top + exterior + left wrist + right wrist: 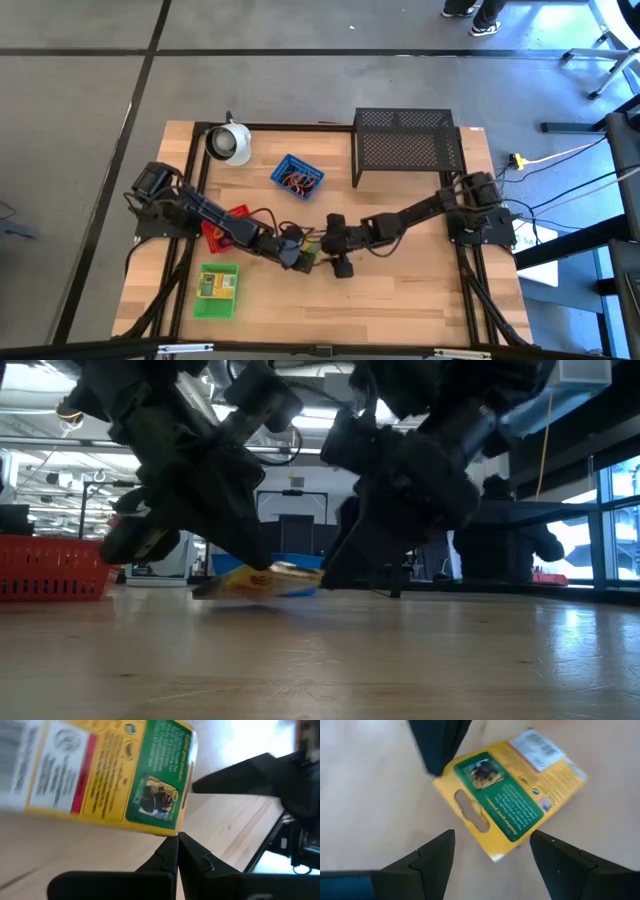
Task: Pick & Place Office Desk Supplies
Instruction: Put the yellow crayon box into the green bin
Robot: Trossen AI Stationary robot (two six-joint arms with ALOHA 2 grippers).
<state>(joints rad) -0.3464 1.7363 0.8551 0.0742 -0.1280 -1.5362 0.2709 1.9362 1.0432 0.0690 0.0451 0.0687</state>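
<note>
Held up tilted, yellow-green box [512,805]; left hand [177,851] clenched, right hand [492,852] released, seemingly apart.

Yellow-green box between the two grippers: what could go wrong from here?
The yellow-green box is held tilted off the table by the left gripper, so the open right gripper may only push it aside rather than catch an edge. The shut left gripper sits right at the box's corner, very near the right fingers, so the two could bump if either advances.
</note>
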